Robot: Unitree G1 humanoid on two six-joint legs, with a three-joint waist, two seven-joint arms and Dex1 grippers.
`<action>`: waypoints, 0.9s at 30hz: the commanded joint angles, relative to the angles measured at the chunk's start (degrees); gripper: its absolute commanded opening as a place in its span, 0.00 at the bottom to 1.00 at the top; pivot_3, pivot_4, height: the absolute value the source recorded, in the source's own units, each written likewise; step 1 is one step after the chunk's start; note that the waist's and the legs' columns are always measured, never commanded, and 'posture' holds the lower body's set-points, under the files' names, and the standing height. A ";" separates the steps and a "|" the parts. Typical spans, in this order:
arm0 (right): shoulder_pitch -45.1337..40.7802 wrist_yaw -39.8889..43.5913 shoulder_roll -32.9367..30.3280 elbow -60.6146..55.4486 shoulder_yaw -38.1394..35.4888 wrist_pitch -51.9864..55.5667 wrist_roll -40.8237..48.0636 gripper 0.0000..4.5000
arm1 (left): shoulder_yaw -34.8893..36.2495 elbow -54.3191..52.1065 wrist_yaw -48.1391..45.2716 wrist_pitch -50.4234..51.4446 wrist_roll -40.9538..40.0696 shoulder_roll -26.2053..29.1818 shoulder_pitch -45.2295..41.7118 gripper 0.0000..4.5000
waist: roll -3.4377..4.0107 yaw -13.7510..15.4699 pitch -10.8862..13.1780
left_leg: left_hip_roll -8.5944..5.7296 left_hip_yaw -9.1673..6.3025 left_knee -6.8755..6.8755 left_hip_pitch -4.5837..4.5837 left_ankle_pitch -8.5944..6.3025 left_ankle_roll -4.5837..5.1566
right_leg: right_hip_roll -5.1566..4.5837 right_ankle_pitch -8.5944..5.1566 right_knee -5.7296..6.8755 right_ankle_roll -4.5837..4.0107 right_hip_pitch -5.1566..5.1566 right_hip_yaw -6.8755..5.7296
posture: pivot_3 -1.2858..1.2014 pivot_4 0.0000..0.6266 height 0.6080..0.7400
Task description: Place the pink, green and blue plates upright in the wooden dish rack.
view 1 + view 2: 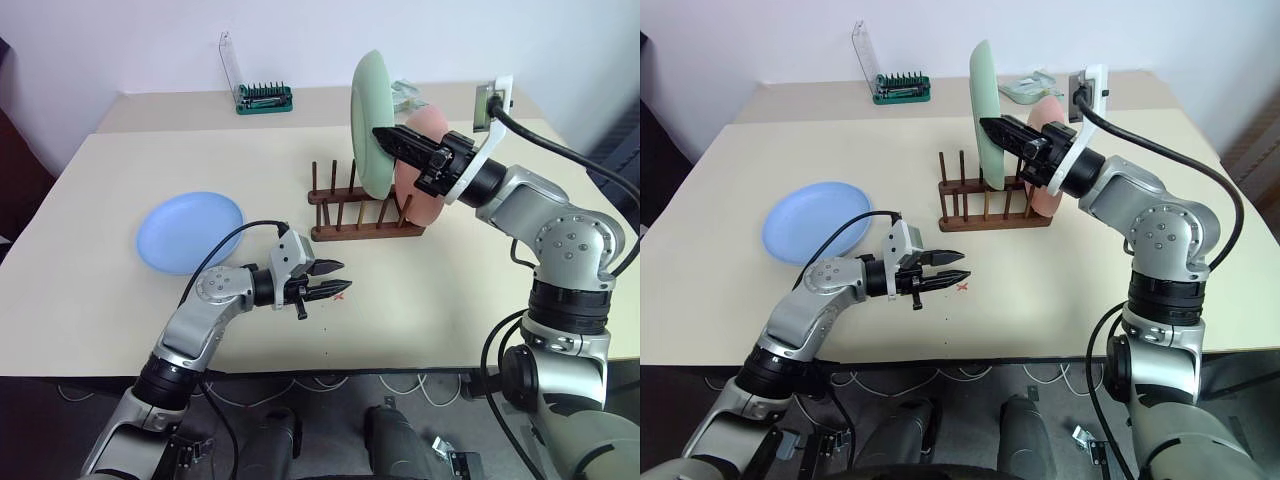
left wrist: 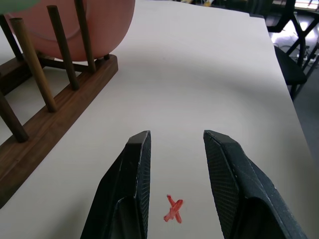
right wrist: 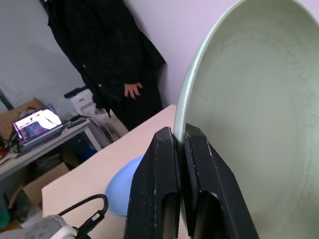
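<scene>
Right wrist: green plate (image 3: 259, 99) rim pinched in R gripper (image 3: 180, 137).

My two head views look forward and down over the table (image 1: 480, 300), from its near edge to the far edge and wall; both share this whole scene. My left wrist view sits low and close over the tabletop, facing the wooden dish rack (image 2: 45, 119). My right wrist view looks closely along the green plate (image 3: 259, 99) toward the blue plate (image 3: 122, 191).
</scene>
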 commanded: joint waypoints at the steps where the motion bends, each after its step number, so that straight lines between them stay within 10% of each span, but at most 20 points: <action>1: -1.59 -1.99 0.93 -0.20 -2.07 0.66 2.60 0.00 | 0.56 -1.37 -0.14 -0.21 -0.86 -0.09 0.14 0.37 | 0.00 0.02 0.00 | 0.00 0.00 0.00 0.00 0.00 0.00 | 0.00 0.00 0.00 0.00 0.00 0.00 | 0.52 0.24 1.00; 27: -1.80 -10.72 3.69 8.49 -3.97 4.04 2.92 0.00 | 9.38 0.86 9.14 -5.55 1.78 1.87 1.95 0.37 | 0.01 -0.09 0.00 | 0.00 0.01 -0.02 0.00 0.00 0.00 | 0.01 0.00 0.01 0.00 -0.02 0.00 | 0.52 0.24 1.00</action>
